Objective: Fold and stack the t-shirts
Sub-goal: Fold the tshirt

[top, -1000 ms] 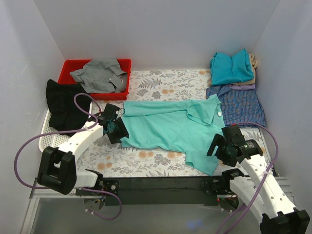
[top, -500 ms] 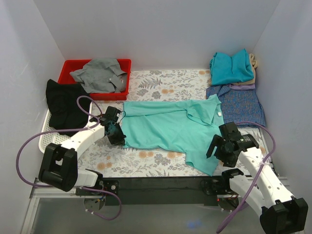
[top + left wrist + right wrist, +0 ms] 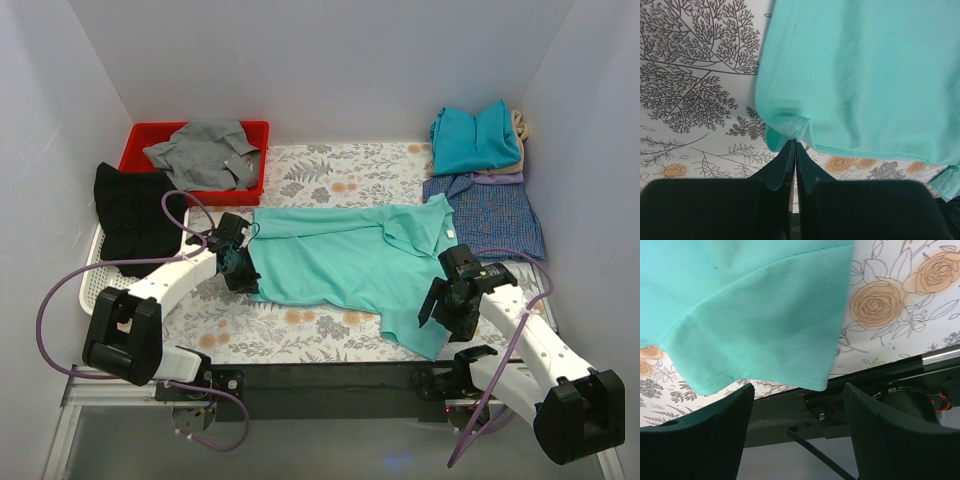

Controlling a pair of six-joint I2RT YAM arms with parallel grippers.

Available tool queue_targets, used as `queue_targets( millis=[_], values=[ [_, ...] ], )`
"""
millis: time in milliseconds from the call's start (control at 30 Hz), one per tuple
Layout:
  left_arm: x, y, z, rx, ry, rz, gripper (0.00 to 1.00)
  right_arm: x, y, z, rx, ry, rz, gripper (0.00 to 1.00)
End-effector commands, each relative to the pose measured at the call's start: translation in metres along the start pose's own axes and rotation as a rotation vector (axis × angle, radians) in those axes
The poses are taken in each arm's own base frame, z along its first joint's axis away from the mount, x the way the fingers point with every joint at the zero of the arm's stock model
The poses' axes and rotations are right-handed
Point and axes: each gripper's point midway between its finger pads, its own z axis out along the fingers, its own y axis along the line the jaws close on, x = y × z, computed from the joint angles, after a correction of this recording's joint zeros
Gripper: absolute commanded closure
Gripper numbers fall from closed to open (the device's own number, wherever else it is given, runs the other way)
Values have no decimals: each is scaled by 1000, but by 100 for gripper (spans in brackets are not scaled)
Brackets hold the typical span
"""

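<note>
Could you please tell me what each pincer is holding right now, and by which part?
Left pincer pinches the mint-green t-shirt at its hem corner; right pincer holds nothing.

- Six shirts in all, one of each colour:
  - one mint-green shirt
  - one teal-blue shirt
  - one beige shirt, only a sliver showing
  - one lavender shirt, only an edge showing
  - one blue check shirt
  - one grey shirt
- One black garment; what kind cannot be told.
- One red bin.
- One white tray.
- One flowered tablecloth.
- Two robot arms: the left arm and the right arm.
- Two grippers: the left gripper and the right gripper.
- Two purple cables, one looping by each arm: the left cable and the right cable.
</note>
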Motion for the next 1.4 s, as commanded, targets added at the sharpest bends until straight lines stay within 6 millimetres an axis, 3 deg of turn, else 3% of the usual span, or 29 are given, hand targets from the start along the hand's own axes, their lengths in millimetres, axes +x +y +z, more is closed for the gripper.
queue_targets(
  millis=[0, 267, 433, 633, 667, 800, 1000, 1100, 1200, 1367],
  values=[
    [-16, -12, -14, 35, -64, 33, 100, 2, 14, 2, -48, 13, 31, 23],
    [-22, -11, -19, 19, -89, 50, 100, 11, 15, 20, -10, -37, 60, 22],
    [-21, -16, -18, 46, -78, 67, 100, 3, 14, 22, 20, -168, 47, 21],
    [-25, -19, -20, 51, -80, 72, 96, 10, 18, 24, 47, -160, 57, 17],
    [-25, -19, -21, 49, -80, 75, 96, 15, 13, 27, 97, -130, 57, 16],
    [-29, -21, -25, 49, -84, 88, 96, 31, 22, 36, 96, -81, 68, 15],
    [-32, -23, -28, 50, -83, 126, 96, 26, 28, 45, 46, -181, 128, 16],
    [-35, -25, -29, 50, -87, 143, 96, 30, 26, 51, 45, -169, 138, 20],
    [-33, -25, -28, 53, -84, 146, 96, 32, 25, 55, 65, -156, 129, 32],
    [-25, -21, -23, 54, -58, 127, 97, 30, 27, 52, 53, -166, 114, 62]
  ],
)
